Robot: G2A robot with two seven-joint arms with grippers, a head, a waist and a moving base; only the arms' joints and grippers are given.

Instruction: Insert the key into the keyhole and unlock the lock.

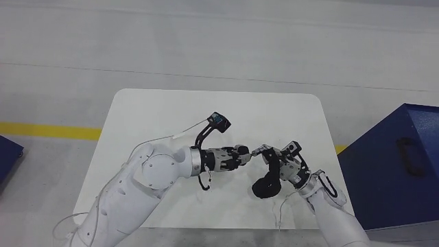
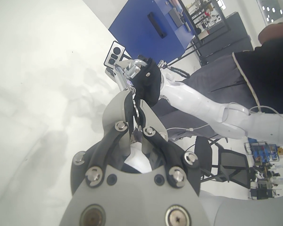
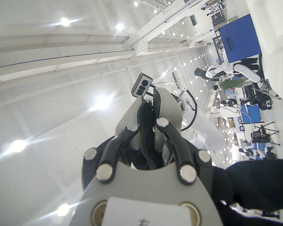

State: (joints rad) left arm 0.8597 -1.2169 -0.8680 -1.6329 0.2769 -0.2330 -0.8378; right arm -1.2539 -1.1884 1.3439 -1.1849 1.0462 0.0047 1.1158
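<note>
I have both arms meeting over the near half of the white counter (image 1: 171, 110), the two tools tip to tip and raised off its surface. The left tool (image 2: 134, 98) is clenched on the key (image 2: 136, 114). The toothed metal blade runs up between its fingers (image 2: 126, 104), and the tip points straight at the lock (image 2: 149, 81). From above, the left tool (image 1: 244, 153) comes in from the robot's left side, with a sliver of the key (image 1: 257, 151) showing past its fingers. The lock (image 1: 268, 155) sits just beyond that sliver. The lock has a shiny chrome body with a soft black sleeve joined to it. The key's tip reaches the chrome part, but I cannot tell whether it is seated in the keyhole or only touching beside it. The right tool (image 3: 151, 99) is clamped on the lock's black sleeve (image 3: 147, 121), which fills the gap between its fingers. In the top view the right tool (image 1: 278, 161) holds the lock facing the left arm. A dark lump (image 1: 265, 188) shows directly beneath the right tool, and I cannot make out what it is. A blue cabinet (image 1: 398, 165) stands on the floor off the counter's right edge.
</note>
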